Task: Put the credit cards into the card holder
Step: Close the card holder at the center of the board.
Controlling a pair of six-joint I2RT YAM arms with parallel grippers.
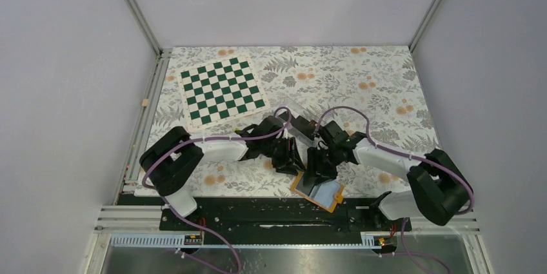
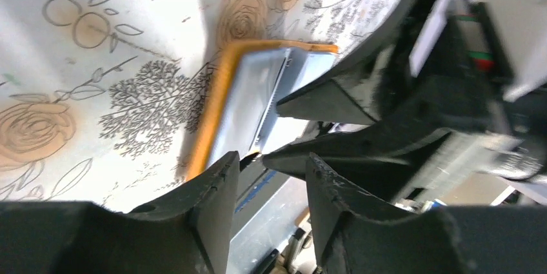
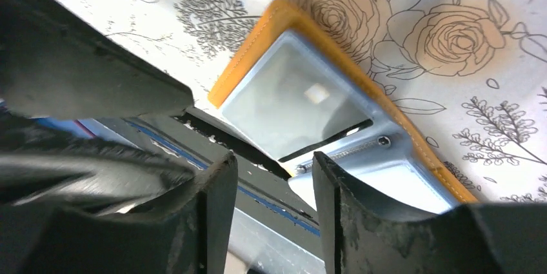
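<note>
The card holder (image 1: 320, 195) lies open at the table's near edge, orange outside with light blue pockets (image 3: 293, 97). Both grippers hang over it, tip to tip. My left gripper (image 2: 271, 166) is open over the holder's orange edge (image 2: 213, 103), with only the table's rail showing between its fingers. My right gripper (image 3: 274, 166) is open too, at the holder's near corner, and holds nothing. A thin dark sliver (image 3: 326, 140) shows in one pocket's slit, and I cannot tell whether it is one of the credit cards. No card shows plainly elsewhere.
A clear plastic box (image 1: 295, 119) lies just behind the two grippers. A green and white chessboard (image 1: 222, 91) sits at the back left. The black rail (image 1: 258, 213) with the arm bases runs right beside the holder.
</note>
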